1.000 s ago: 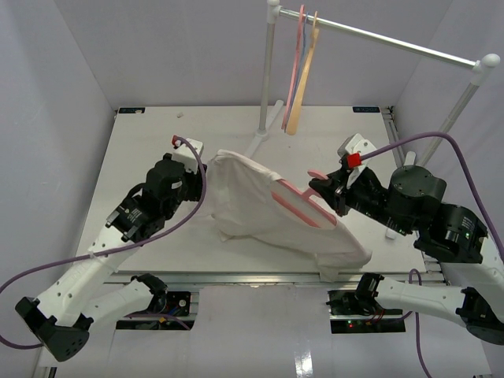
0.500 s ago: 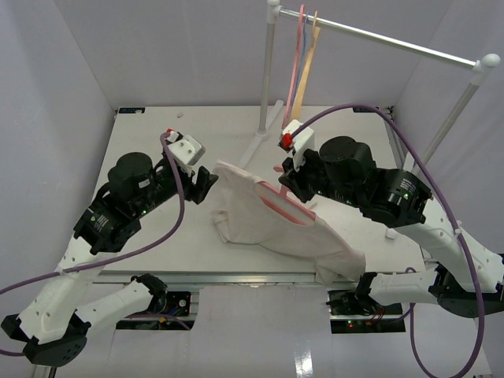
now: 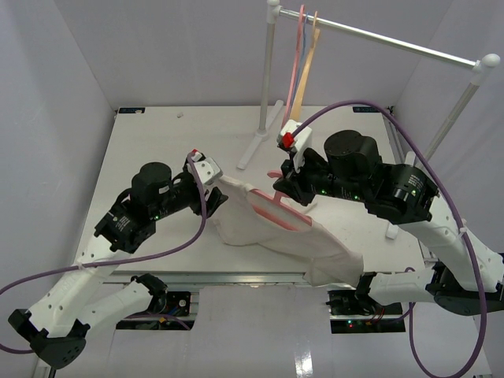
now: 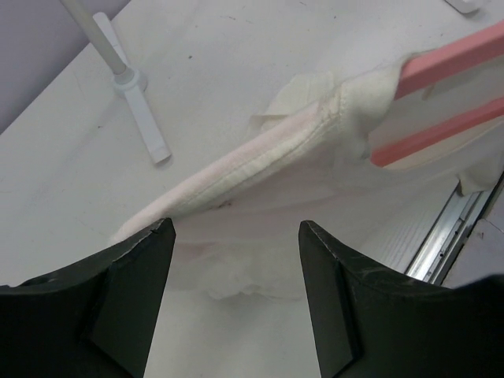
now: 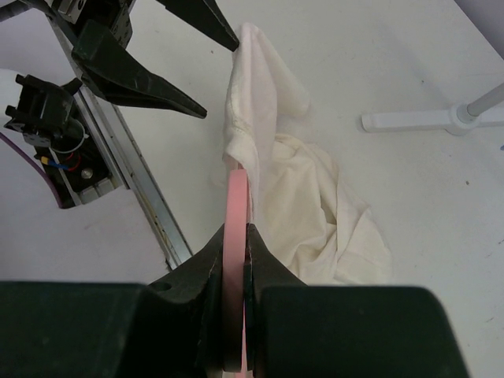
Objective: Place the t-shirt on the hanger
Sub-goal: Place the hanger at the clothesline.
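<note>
The cream t-shirt [image 3: 260, 224] hangs from the held hanger above the middle of the table, one end over the front edge. The pink hanger [image 3: 277, 211] is partly inside it, and its bars show in the left wrist view [image 4: 441, 94]. My right gripper [image 3: 290, 191] is shut on the hanger [image 5: 236, 213], holding it edge-on above the shirt [image 5: 307, 213]. My left gripper [image 3: 216, 189] is open and empty at the shirt's left end, its fingers [image 4: 142, 276] to either side of the shirt's hem [image 4: 260, 165] without touching it.
A clothes rail [image 3: 378, 35] on a white stand [image 3: 260, 142] rises at the back, with a second pink hanger [image 3: 298, 55] and a tan hanger [image 3: 307, 71] on it. The table's front metal edge [image 3: 260, 276] lies just below the shirt.
My right arm swung left and carried the hanger toward the table's middle, bunching the shirt. My left gripper moved right, close to the shirt's left end.
</note>
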Robot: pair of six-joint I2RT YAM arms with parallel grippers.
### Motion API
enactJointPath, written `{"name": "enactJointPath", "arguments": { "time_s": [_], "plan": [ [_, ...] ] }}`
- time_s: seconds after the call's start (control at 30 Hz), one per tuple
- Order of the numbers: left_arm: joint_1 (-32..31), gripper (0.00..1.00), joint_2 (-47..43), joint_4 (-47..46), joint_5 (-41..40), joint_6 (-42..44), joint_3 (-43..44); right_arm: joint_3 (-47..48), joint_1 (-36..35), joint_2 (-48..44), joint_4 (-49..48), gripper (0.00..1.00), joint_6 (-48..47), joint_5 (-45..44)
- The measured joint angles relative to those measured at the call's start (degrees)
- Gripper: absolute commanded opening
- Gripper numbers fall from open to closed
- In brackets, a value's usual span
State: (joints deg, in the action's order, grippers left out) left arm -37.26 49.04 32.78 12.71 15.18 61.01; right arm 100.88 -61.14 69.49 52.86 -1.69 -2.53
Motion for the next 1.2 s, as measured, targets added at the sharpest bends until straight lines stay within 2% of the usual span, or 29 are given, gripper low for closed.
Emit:
{"name": "enactJointPath", "arguments": {
  "time_s": [0.13,0.37,0.87,1.1,1.2],
  "plan": [
    [0.0,0.76,0.59,-0.47,-4.32,-0.23,0.15,-0.07,0.0,-0.06,-0.04,0.08,0.0,0.39],
    [0.01,0.78,3.07,-0.12,-16.69,-1.74,0.31,-0.3,0.0,-1.17,-0.02,0.08,-0.01,0.41],
    [0.0,0.79,6.21,0.14,-32.13,-4.7,1.73,-2.18,0.02,-4.59,-0.22,0.08,-0.04,0.16],
    [0.0,0.78,7.52,0.82,-36.96,-4.89,3.95,-2.56,0.02,-5.22,-0.2,0.08,-0.04,-0.71],
    [0.03,0.78,7.48,2.87,-34.18,-4.09,7.37,-2.56,0.0,-5.35,-0.2,0.08,-0.02,-2.12]
  ]
}}
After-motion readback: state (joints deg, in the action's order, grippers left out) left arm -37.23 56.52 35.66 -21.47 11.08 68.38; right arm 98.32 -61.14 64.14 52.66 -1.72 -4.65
